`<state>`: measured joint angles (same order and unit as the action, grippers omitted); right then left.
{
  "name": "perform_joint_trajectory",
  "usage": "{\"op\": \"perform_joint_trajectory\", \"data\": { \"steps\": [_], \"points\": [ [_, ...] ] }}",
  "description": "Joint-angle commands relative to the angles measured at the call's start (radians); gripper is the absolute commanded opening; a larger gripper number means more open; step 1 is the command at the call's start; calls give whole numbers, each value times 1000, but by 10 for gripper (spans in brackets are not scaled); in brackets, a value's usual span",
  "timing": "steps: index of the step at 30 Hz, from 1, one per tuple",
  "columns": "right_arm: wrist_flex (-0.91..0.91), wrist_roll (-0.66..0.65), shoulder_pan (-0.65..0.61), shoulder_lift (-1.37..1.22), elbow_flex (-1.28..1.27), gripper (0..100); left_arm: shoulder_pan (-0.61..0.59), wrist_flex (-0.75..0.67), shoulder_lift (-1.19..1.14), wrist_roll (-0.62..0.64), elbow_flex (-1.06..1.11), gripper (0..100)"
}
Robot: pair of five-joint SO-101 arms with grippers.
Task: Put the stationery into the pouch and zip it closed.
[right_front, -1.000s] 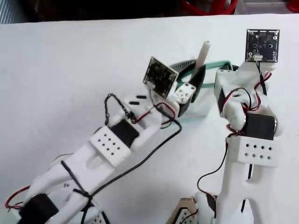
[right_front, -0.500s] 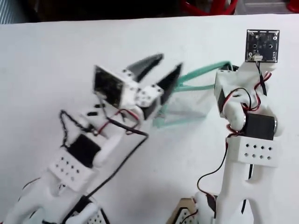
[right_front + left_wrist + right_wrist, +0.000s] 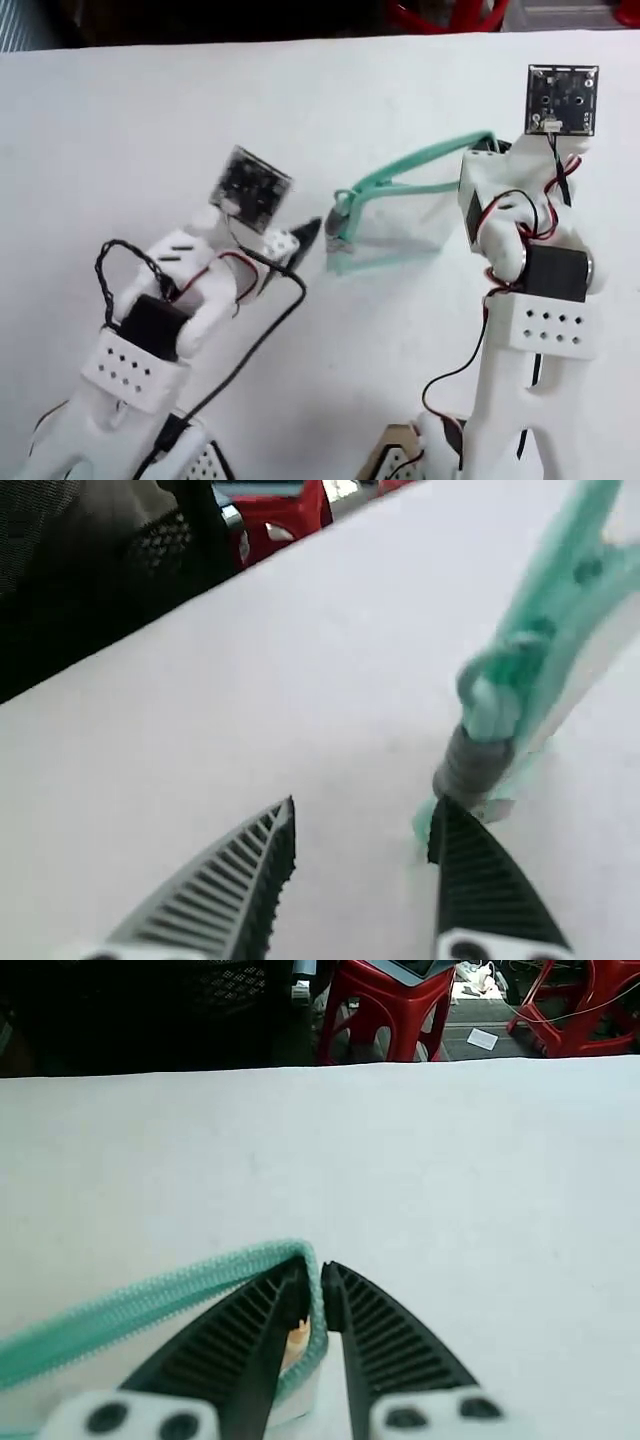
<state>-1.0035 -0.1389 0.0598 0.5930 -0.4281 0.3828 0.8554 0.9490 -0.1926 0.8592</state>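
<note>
The left pincer (image 3: 365, 810) gapes wide, the right pincer (image 3: 315, 1270) is pinched tight.

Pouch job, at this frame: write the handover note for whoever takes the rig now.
Left gripper: open, holding nothing, tips right beside the slider at one end of the pouch.
Right gripper: shut on the pouch at the other end of its green zip.
Done: an orange item shows through the pouch by the right gripper, probably stationery already inside; the rest of the contents cannot be told.
Left: the zip's two bands stand apart, so it is not closed. Likely next: grip the slider with the left gripper and draw it toward the right one.
</note>
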Motion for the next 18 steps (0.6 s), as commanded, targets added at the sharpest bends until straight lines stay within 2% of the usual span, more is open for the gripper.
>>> {"op": "perform_joint_trajectory", "data": {
  "steps": [1,6,8,10,12,18],
  "points": [
    [-4,6,-13,-38,-49,18,5,101,22,-48,-63,225],
    [-4,6,-13,-38,-49,18,21,354,122,-44,-180,225],
    [-4,6,-16,-38,-49,18,87,362,183,-43,-184,226],
    [-4,6,-19,-38,-49,18,130,273,226,-8,-140,228],
    [-4,6,-16,-38,-49,18,143,126,243,52,-49,229],
    [-4,6,-13,-38,-51,18,125,-198,242,69,209,226]
  ]
}}
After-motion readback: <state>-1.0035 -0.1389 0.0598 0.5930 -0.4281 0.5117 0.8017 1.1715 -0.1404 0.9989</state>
